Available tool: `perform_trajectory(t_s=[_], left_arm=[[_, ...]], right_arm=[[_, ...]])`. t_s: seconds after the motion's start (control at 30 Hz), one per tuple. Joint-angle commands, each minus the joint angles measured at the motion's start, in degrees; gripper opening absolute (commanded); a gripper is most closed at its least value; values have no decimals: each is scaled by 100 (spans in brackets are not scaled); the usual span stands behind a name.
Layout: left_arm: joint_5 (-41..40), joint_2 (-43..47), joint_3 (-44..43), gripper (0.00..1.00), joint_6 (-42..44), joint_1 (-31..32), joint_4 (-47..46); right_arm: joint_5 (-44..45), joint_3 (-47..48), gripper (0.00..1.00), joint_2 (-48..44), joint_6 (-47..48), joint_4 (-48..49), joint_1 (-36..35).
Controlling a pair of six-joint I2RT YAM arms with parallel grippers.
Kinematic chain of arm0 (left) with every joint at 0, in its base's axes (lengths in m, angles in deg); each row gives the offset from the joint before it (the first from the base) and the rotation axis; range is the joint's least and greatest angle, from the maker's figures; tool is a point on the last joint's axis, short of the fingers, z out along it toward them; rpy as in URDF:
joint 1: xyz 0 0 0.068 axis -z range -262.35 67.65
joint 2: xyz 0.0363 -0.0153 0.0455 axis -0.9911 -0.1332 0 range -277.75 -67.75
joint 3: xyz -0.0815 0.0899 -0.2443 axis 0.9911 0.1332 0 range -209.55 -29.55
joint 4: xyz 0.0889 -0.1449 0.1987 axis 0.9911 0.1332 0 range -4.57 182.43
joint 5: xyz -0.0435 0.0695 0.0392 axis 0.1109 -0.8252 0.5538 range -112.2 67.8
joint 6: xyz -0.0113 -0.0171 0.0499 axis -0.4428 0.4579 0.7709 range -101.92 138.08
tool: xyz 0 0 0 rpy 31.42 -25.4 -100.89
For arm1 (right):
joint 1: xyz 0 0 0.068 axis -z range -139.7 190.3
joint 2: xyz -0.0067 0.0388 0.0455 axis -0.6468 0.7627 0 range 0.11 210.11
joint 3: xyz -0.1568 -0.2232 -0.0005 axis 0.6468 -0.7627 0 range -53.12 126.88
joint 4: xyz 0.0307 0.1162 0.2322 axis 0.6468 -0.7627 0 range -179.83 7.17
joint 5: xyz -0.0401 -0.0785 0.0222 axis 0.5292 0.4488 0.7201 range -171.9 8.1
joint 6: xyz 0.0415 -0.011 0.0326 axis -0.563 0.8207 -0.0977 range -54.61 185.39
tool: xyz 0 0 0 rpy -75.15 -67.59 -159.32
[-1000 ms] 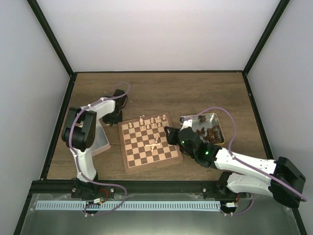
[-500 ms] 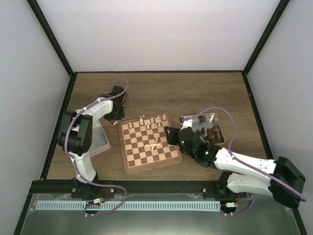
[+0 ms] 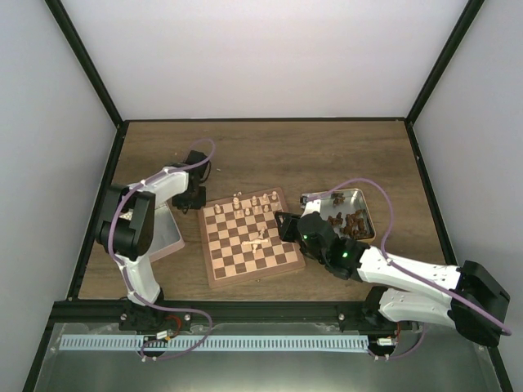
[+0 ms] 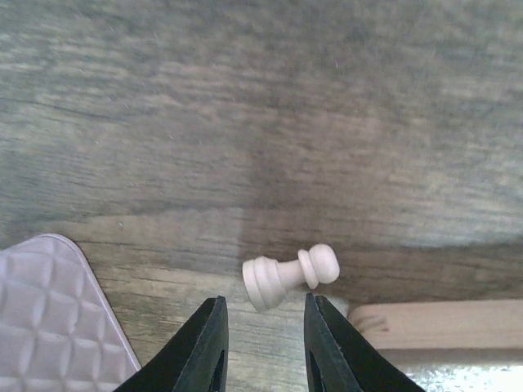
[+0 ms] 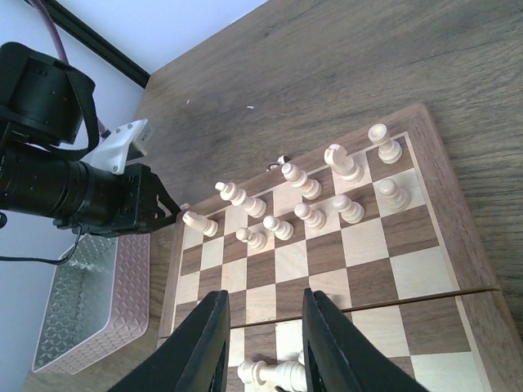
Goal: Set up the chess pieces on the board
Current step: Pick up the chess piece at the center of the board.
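Only board corner vis., pawn sideways

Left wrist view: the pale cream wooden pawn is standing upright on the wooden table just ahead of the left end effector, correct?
Not quite. The pale cream wooden pawn is lying on its side, not standing upright. The rest holds: it is on the wooden table, just ahead of the left end effector, as the left wrist view shows.
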Motion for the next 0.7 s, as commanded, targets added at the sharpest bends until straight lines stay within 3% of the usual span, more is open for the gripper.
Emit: perform_trajectory(t_s=[0.0, 0.3, 0.67], left_arm=[[209, 16, 84, 28, 396, -33, 64], [-27, -296, -419, 33, 1143, -52, 340], [705, -419, -173, 33, 1956, -270, 119]], right_arm=[[86, 54, 27, 19, 8, 10, 39], [53, 83, 27, 32, 20, 11, 39], [142, 105, 27, -90, 57, -102, 39]])
